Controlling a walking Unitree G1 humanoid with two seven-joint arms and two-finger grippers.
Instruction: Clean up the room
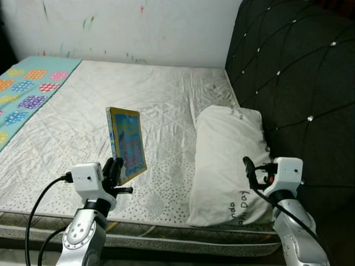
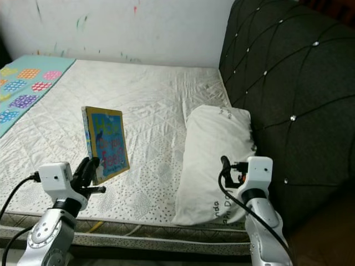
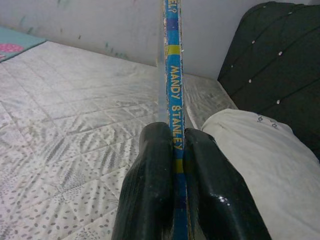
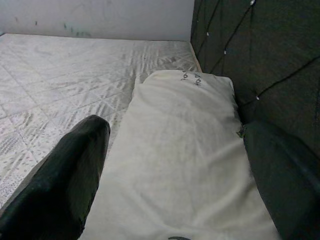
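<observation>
A thin children's book [image 1: 127, 142] with a blue and yellow cover stands upright above the near part of the bed, held by its lower edge. My left gripper [image 1: 115, 169] is shut on it; the left wrist view shows the blue spine [image 3: 175, 100] pinched between both black fingers [image 3: 150, 185]. My right gripper [image 1: 249, 168] is open over the near end of a white pillow [image 1: 228, 160], which lies by the headboard. Its two fingers [image 4: 65, 180] stand wide apart with only the pillow [image 4: 185, 160] beyond them.
The bed has a white quilted mattress [image 1: 138, 100] with a turquoise patterned blanket [image 1: 28, 88] at the far left. A dark tufted headboard [image 1: 299, 83] rises on the right. A paint-flecked white wall [image 1: 127, 27] stands behind. The mattress's front edge [image 1: 166, 230] lies just before my arms.
</observation>
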